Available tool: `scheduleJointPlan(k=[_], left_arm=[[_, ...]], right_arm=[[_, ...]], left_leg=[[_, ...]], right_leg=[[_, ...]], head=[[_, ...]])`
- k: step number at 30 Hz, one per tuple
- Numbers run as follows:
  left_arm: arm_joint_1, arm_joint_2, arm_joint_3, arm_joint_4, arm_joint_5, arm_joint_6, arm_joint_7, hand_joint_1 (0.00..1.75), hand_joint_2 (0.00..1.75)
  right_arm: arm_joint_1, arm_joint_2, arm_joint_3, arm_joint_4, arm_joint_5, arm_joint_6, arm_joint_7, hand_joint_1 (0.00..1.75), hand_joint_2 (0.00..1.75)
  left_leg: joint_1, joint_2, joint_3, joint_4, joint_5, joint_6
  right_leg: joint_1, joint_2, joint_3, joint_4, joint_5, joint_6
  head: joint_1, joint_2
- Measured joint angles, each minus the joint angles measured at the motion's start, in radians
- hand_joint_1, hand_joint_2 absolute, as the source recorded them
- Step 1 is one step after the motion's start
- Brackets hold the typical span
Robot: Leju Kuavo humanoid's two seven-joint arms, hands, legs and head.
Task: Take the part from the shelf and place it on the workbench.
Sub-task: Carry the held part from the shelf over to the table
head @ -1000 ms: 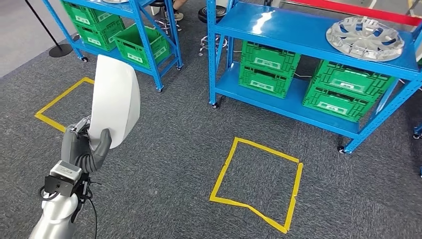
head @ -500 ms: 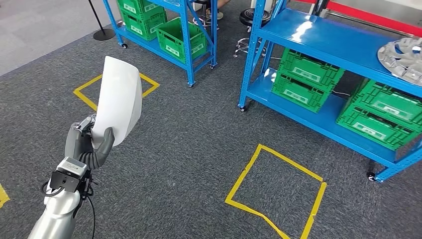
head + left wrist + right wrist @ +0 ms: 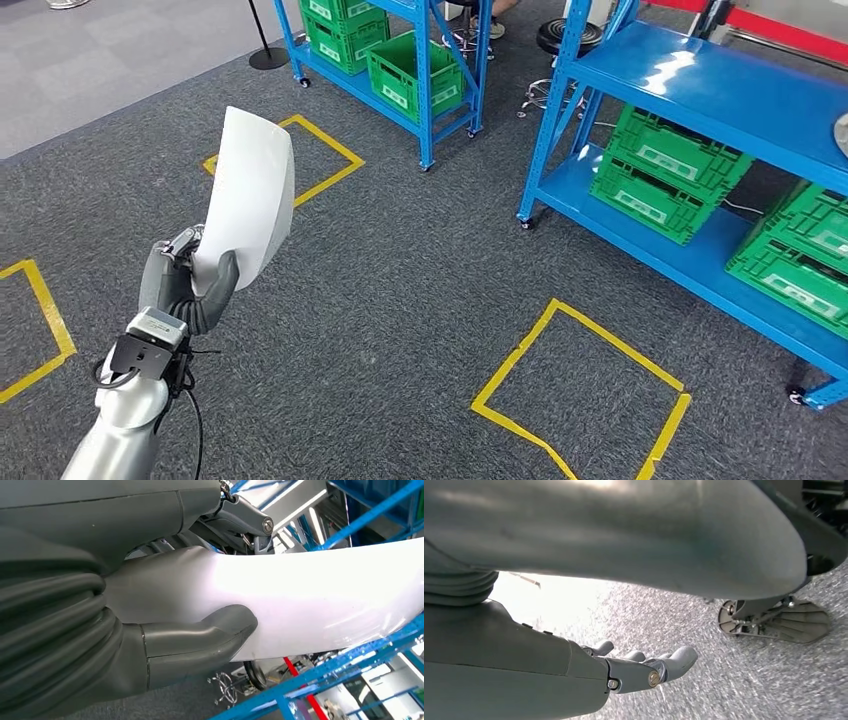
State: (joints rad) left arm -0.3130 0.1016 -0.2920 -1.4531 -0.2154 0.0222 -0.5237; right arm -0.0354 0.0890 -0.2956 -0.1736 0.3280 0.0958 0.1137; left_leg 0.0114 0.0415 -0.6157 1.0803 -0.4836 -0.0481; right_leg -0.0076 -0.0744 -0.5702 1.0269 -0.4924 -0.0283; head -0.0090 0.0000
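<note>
The part is a curved white panel (image 3: 248,198), held upright at the left of the head view. My left hand (image 3: 182,283) grips its lower end, thumb across the front face. In the left wrist view the same white panel (image 3: 320,600) stretches away from my left hand (image 3: 165,625), with the thumb pressed on it. My right hand (image 3: 644,667) hangs over the grey carpet with its fingers loosely apart and nothing in them.
Blue shelving (image 3: 700,90) with green crates (image 3: 665,175) stands at the right, and a second blue rack (image 3: 400,60) at the back. Yellow tape squares (image 3: 585,390) mark the grey carpet. A black post base (image 3: 268,58) stands at the back left.
The whole scene has slid to the right as the camera turns left. The wheel cover on the right shelf has almost left the picture. My left hand keeps its hold on the white panel.
</note>
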Motion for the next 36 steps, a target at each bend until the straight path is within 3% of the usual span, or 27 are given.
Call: scheduleJointPlan(k=[2, 4, 6, 7, 9, 10, 11, 12, 13, 15, 17, 19, 21, 22, 24, 26, 27, 28, 30, 32, 33, 35, 36], left_arm=[[-0.002, -0.004, -0.002, -0.004, -0.002, -0.001, 0.001, 1.75, 1.75], [-0.003, -0.006, -0.003, -0.006, -0.003, -0.001, 0.002, 1.75, 1.75], [-0.004, -0.008, -0.003, -0.010, -0.003, -0.001, 0.002, 1.75, 1.75], [-0.006, -0.010, -0.004, -0.011, -0.003, -0.001, 0.002, 1.75, 1.75], [-0.008, -0.014, -0.005, -0.011, -0.003, -0.002, 0.003, 1.75, 1.75], [-0.007, -0.016, -0.006, -0.011, -0.003, -0.002, 0.003, 1.75, 1.75], [-0.006, -0.017, -0.007, -0.011, -0.003, -0.002, 0.003, 1.75, 1.75], [-0.005, -0.017, -0.008, -0.011, -0.003, -0.003, 0.004, 1.75, 1.75], [-0.005, -0.018, -0.008, -0.011, -0.004, -0.004, 0.005, 1.75, 1.75], [-0.006, -0.019, -0.008, -0.011, -0.006, -0.009, 0.009, 1.75, 1.75], [-0.007, -0.022, -0.008, -0.014, -0.011, -0.018, 0.016, 1.75, 1.75], [-0.007, -0.023, -0.009, -0.019, -0.014, -0.024, 0.024, 1.75, 1.75], [-0.007, -0.023, -0.011, -0.024, -0.015, -0.027, 0.029, 1.75, 1.75], [-0.008, -0.023, -0.011, -0.026, -0.015, -0.028, 0.031, 1.75, 1.75], [-0.008, -0.024, -0.013, -0.029, -0.016, -0.030, 0.035, 1.75, 1.75], [-0.004, -0.026, -0.015, -0.031, -0.017, -0.030, 0.041, 1.75, 1.75], [-0.001, -0.026, -0.015, -0.031, -0.018, -0.030, 0.043, 1.75, 1.75], [0.001, -0.026, -0.016, -0.031, -0.019, -0.030, 0.044, 1.75, 1.75], [0.000, -0.026, -0.016, -0.031, -0.021, -0.030, 0.043, 1.75, 1.75], [-0.003, -0.026, -0.016, -0.031, -0.021, -0.030, 0.039, 1.75, 1.75], [-0.004, -0.025, -0.016, -0.030, -0.020, -0.030, 0.035, 1.75, 1.75], [-0.003, -0.023, -0.016, -0.027, -0.017, -0.030, 0.026, 1.75, 1.75], [-0.003, -0.021, -0.016, -0.026, -0.016, -0.030, 0.019, 1.75, 1.75]], right_arm=[[-0.001, 0.000, 0.000, 0.000, 0.000, 0.000, 0.000, 0.00, 0.00], [-0.002, 0.000, 0.000, 0.000, 0.000, 0.000, 0.000, 0.00, 0.00], [-0.003, 0.001, 0.000, 0.000, 0.000, 0.000, 0.000, 0.00, 0.00], [-0.003, 0.001, 0.000, 0.000, 0.000, 0.000, 0.000, 0.00, 0.00], [-0.001, 0.001, 0.000, 0.000, 0.000, 0.000, 0.000, 0.00, 0.00], [0.001, 0.001, 0.000, 0.000, 0.000, 0.000, 0.000, 0.00, 0.00], [0.002, 0.001, 0.000, 0.000, 0.000, 0.000, 0.000, 0.00, 0.00], [0.003, 0.001, 0.000, 0.000, 0.000, 0.000, 0.000, 0.00, 0.00], [0.003, 0.001, 0.000, 0.000, -0.001, -0.001, 0.000, 0.00, 0.00], [0.002, 0.001, 0.000, 0.000, -0.002, -0.003, 0.002, 0.00, 0.00], [0.001, 0.002, 0.000, 0.000, -0.004, -0.004, 0.007, 0.00, 0.00], [0.000, 0.002, 0.000, 0.000, -0.005, -0.005, 0.011, 0.00, 0.00], [0.000, 0.002, 0.000, 0.000, -0.006, -0.006, 0.011, 0.00, 0.00], [0.000, 0.002, 0.000, 0.000, -0.006, -0.007, 0.011, 0.00, 0.00], [0.002, 0.002, 0.000, 0.000, -0.006, -0.007, 0.010, 0.00, 0.00], [0.005, 0.002, 0.000, 0.000, -0.006, -0.008, 0.010, 0.00, 0.00], [0.006, 0.002, 0.000, 0.000, -0.006, -0.007, 0.009, 0.00, 0.00], [0.006, 0.002, 0.000, 0.000, -0.006, -0.007, 0.008, 0.00, 0.00], [0.005, 0.003, 0.000, 0.000, -0.005, -0.003, 0.006, 0.00, 0.00], [0.004, 0.003, 0.000, 0.000, -0.003, 0.001, 0.006, 0.00, 0.00], [0.003, 0.003, 0.000, 0.000, -0.002, 0.002, 0.006, 0.00, 0.00], [0.002, 0.003, 0.000, 0.000, 0.001, 0.004, 0.007, 0.00, 0.00], [0.001, 0.003, 0.000, -0.001, 0.001, 0.004, 0.008, 0.00, 0.00]], left_leg=[[-0.005, 0.017, 0.031, -0.059, 0.013, 0.013], [-0.008, -0.003, 0.029, -0.061, 0.017, 0.028], [-0.005, -0.022, 0.030, -0.070, 0.024, 0.041], [-0.003, -0.031, 0.032, -0.074, 0.028, 0.048], [-0.002, -0.050, 0.029, -0.075, 0.030, 0.055], [-0.003, -0.061, 0.027, -0.074, 0.031, 0.056], [-0.003, -0.073, 0.025, -0.072, 0.031, 0.057], [-0.003, -0.085, 0.024, -0.070, 0.031, 0.057], [-0.003, -0.097, 0.024, -0.068, 0.031, 0.055], [-0.003, -0.120, 0.021, -0.060, 0.028, 0.048], [-0.004, -0.138, 0.014, -0.053, 0.026, 0.034], [-0.001, -0.155, 0.007, -0.056, 0.029, 0.018], [0.001, -0.137, -0.003, -0.042, 0.021, 0.008], [0.000, -0.113, -0.018, -0.010, 0.001, 0.004], [-0.001, -0.064, -0.073, 0.109, -0.062, -0.002], [0.000, -0.052, -0.121, 0.212, -0.101, -0.006], [0.000, -0.049, -0.122, 0.218, -0.094, -0.007], [0.000, -0.046, -0.103, 0.184, -0.071, -0.006], [-0.002, -0.013, -0.028, 0.046, -0.012, 0.000], [-0.007, 0.017, 0.022, -0.045, 0.014, 0.014], [-0.010, 0.019, 0.025, -0.053, 0.013, 0.022], [-0.009, -0.003, 0.025, -0.058, 0.019, 0.036], [-0.008, -0.013, 0.026, -0.062, 0.023, 0.042]], right_leg=[[0.004, -0.015, 0.003, 0.001, -0.003, 0.012], [0.004, -0.031, 0.007, -0.001, -0.004, 0.025], [-0.001, -0.010, 0.002, 0.020, -0.023, 0.037], [-0.003, 0.013, -0.015, 0.058, -0.047, 0.041], [-0.004, 0.058, -0.079, 0.190, -0.111, 0.046], [-0.004, 0.067, -0.112, 0.252, -0.133, 0.047], [-0.004, 0.070, -0.132, 0.287, -0.137, 0.047], [-0.004, 0.072, -0.132, 0.280, -0.120, 0.047], [-0.006, 0.075, -0.114, 0.238, -0.087, 0.046], [-0.011, 0.108, -0.051, 0.100, -0.021, 0.044], [-0.012, 0.135, -0.017, 0.023, 0.000, 0.038], [-0.008, 0.124, -0.015, 0.016, -0.001, 0.025], [-0.008, 0.104, -0.011, 0.009, 0.004, 0.010], [-0.008, 0.093, -0.009, 0.005, 0.005, 0.004], [-0.007, 0.072, -0.007, 0.003, 0.004, -0.005], [-0.005, 0.049, -0.007, 0.003, 0.003, -0.007], [-0.004, 0.038, -0.007, 0.004, 0.002, -0.007], [-0.004, 0.027, -0.006, 0.004, 0.001, -0.006], [-0.002, 0.008, -0.002, 0.006, -0.004, 0.000], [0.003, -0.008, 0.003, 0.008, -0.009, 0.009], [0.005, -0.015, 0.005, 0.007, -0.010, 0.015], [0.003, -0.027, 0.010, 0.005, -0.012, 0.027], [0.001, -0.018, 0.008, 0.013, -0.020, 0.032]], head=[[0.001, 0.000], [0.001, 0.000], [0.002, 0.000], [0.004, 0.000], [0.007, 0.000], [0.007, 0.000], [0.007, 0.000], [0.007, 0.000], [0.007, 0.000], [0.007, 0.000], [0.007, 0.000], [0.007, 0.000], [0.005, 0.000], [0.003, 0.000], [0.000, 0.000], [0.000, 0.000], [0.000, 0.000], [0.000, 0.000], [0.000, 0.000], [0.001, 0.000], [0.001, 0.000], [0.001, 0.000], [0.002, 0.000]])
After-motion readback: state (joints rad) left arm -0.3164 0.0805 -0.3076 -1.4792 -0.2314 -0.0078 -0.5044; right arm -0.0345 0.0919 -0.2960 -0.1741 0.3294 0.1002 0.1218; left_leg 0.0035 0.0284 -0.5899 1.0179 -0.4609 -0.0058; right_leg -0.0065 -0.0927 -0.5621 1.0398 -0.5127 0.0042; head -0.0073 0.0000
